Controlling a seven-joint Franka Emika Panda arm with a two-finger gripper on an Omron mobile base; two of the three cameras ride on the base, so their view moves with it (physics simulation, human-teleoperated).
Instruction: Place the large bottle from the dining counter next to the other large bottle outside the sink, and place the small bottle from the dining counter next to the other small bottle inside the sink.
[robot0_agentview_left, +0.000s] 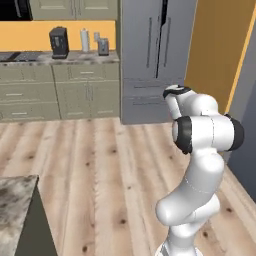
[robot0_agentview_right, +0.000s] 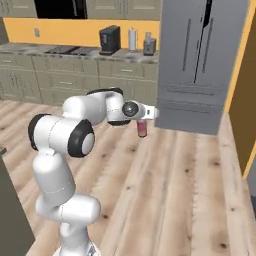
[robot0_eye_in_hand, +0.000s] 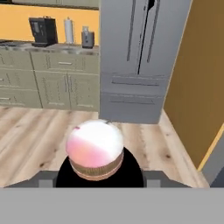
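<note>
Above the wooden floor (robot0_agentview_right: 165, 190), the gripper (robot0_agentview_right: 145, 116) is holding the pink bottle (robot0_agentview_right: 142, 128) aloft, its jaws partly open and seemingly closing on the bottle's upper part, though the contact is hard to see. From the hand camera, the bottle's (robot0_eye_in_hand: 95, 150) rounded pink-and-white end is sitting close before the lens. Beyond it, a grey fridge (robot0_eye_in_hand: 140, 57) is standing beside cabinets (robot0_eye_in_hand: 48, 78). At the left base view's lower left, a corner of the marble counter (robot0_agentview_left: 15, 210) is showing.

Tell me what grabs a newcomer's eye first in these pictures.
The white arm stretches across a bare wooden floor, carrying the large bottle in its gripper. In the hand view that pale pink bottle bulges close in front of the camera. Behind stands a tall grey fridge, right of the olive cabinets.
</note>
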